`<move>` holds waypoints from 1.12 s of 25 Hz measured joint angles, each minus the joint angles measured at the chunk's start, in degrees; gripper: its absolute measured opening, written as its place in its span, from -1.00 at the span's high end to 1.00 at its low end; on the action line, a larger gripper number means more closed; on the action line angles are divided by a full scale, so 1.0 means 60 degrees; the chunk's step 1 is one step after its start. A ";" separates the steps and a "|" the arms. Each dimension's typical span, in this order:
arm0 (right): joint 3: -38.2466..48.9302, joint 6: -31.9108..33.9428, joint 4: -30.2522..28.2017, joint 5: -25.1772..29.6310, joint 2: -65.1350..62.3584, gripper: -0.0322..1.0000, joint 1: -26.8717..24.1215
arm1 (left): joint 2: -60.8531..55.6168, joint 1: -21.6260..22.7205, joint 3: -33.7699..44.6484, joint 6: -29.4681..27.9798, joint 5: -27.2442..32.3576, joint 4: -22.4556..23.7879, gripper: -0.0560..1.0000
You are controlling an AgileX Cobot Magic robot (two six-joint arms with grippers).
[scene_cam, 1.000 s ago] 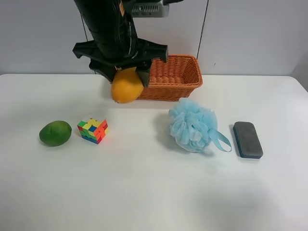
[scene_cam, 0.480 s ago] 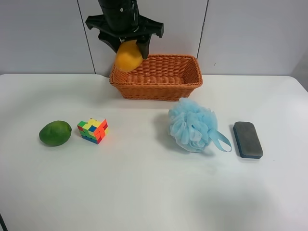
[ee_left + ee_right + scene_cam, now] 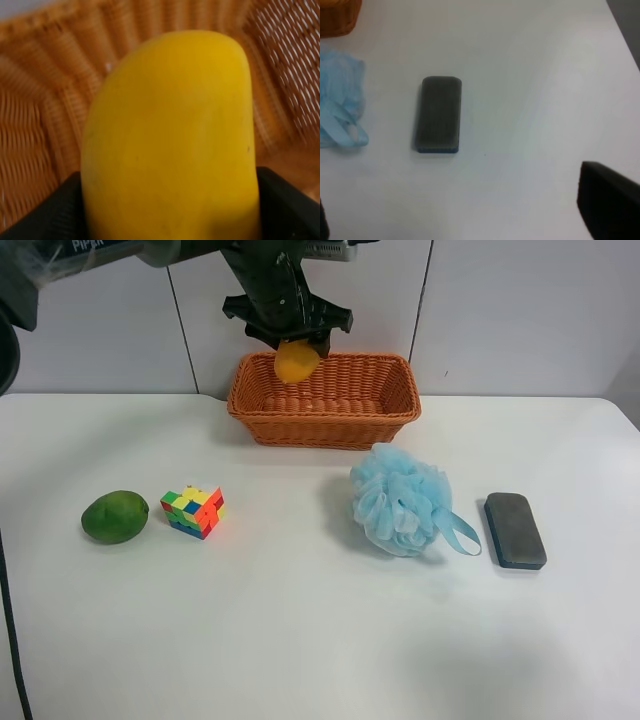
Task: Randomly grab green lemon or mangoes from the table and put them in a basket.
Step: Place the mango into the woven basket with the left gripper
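So the left claw [image 3: 295, 340] is pinched on the mango [image 3: 297, 361], one black finger on each side of it. You can tell it's the left arm because the left wrist view is basically wall-to-wall yellow mango [image 3: 170, 140] with black finger bits in both bottom corners. Behind the fruit in that view there's nothing but orange weave, so it's hanging over the inside of the basket [image 3: 40, 125]. From the high camera it sits up by the basket's [image 3: 330, 430] far rim, toward the view's left end. It's not touching the bottom, just hanging above it.

Right claw [image 3: 610, 205]: only a dark chunk pokes into a corner of its own wrist view, but it's spread open. Under it is bare white table [image 3: 540, 100], with a dark flat block [image 3: 439, 114] and the edge of a blue bath pouf [image 3: 337, 100] just beside that.

Rest of the table [image 3: 300, 640] from the high camera:
- green lemon [image 3: 115, 517] lying on the view's left side, well away from the basket
- colourful puzzle cube [image 3: 193, 512] just beside it, not touching
- blue bath pouf [image 3: 400, 500] in front of the basket
- dark flat block [image 3: 515, 530] near the pouf's ribbon loop
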 joint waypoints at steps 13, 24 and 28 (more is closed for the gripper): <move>0.0000 0.0000 0.0000 0.0000 0.0000 -0.99 0.0000 | 0.1488 0.0619 0.0000 0.0002 -0.1604 -0.0021 -0.28; 0.0000 0.0000 0.0000 0.0000 0.0000 -0.99 0.0000 | 0.1707 0.0619 0.0000 0.0011 -0.1577 -0.0029 -0.28; 0.0000 0.0000 0.0000 0.0000 0.0000 -0.99 0.0000 | 0.1707 0.0619 0.0000 0.0011 -0.1257 -0.0029 -0.49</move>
